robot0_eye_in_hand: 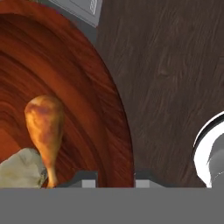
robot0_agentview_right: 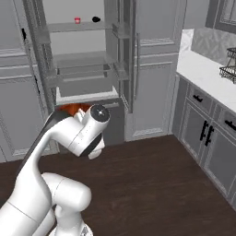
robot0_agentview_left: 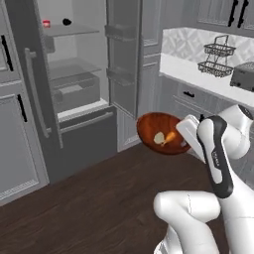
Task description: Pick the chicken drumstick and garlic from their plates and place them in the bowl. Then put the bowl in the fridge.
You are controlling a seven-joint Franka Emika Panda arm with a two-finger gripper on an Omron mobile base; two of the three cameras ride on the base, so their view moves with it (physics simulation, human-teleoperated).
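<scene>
Dark wood-grain floor (robot0_eye_in_hand: 175,65), glossy rnd bowl (robot0_eye_in_hand: 87,96)

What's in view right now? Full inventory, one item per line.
bowl: 1, reddish-brown wood, held up over the dark wood floor
chicken drumstick: 1, orange-brown, inside the bowl
garlic: 1, pale, inside the bowl beside the drumstick
fridge: 1, dark grey, open, pale inside with shelves and a drawer
red item: 1, top fridge shelf
black item: 1, same shelf
wire rack: 1, black, on the counter
gripper: 1, shut on the bowl rim
</scene>
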